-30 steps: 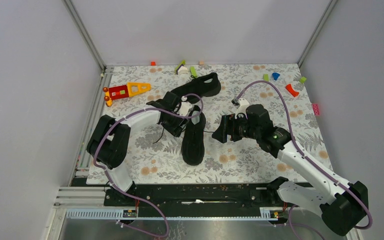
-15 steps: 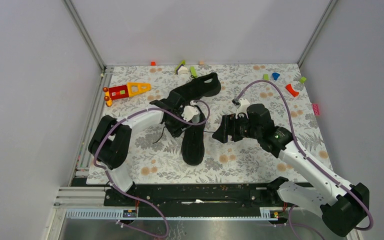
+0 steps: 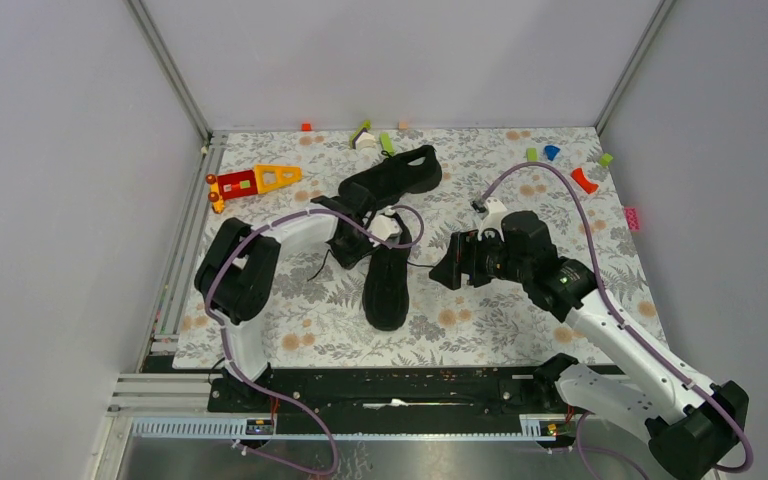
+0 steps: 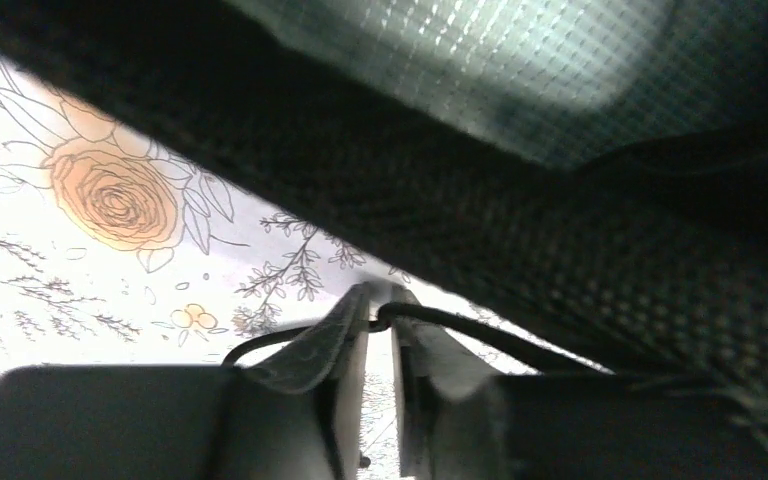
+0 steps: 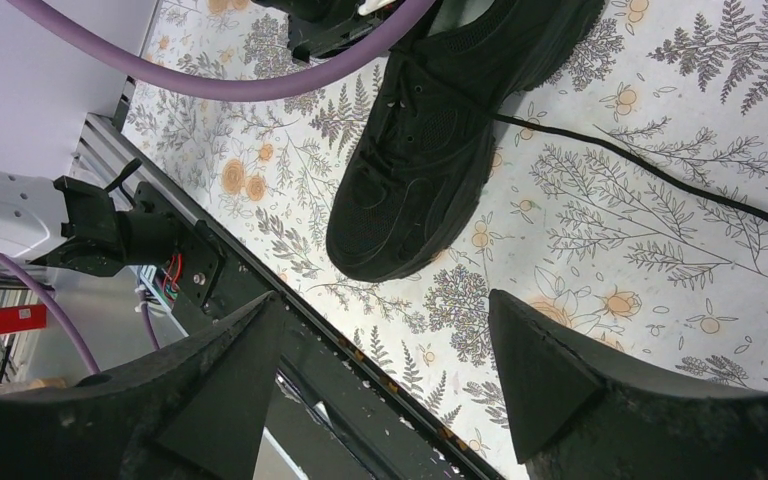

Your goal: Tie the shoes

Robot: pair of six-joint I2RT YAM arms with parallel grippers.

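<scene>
left gripper edged rightward, pinching lace; right gripper agape

A black sneaker lies on the floral cloth, toe toward the black rail. A thin lace trails from the sneaker's side across the cloth. To the sneaker's right, the right gripper is spread wide and holds nothing. A purple cable crosses the sneaker's heel end, perhaps touching it.

The white cloth worktop carries a print of grey ferns and orange roses. The near mesh sneaker and the far mesh sneaker are all black, like the thin lace. Left of the far sneaker, the flat plastic toy is red, yellow and orange.
</scene>
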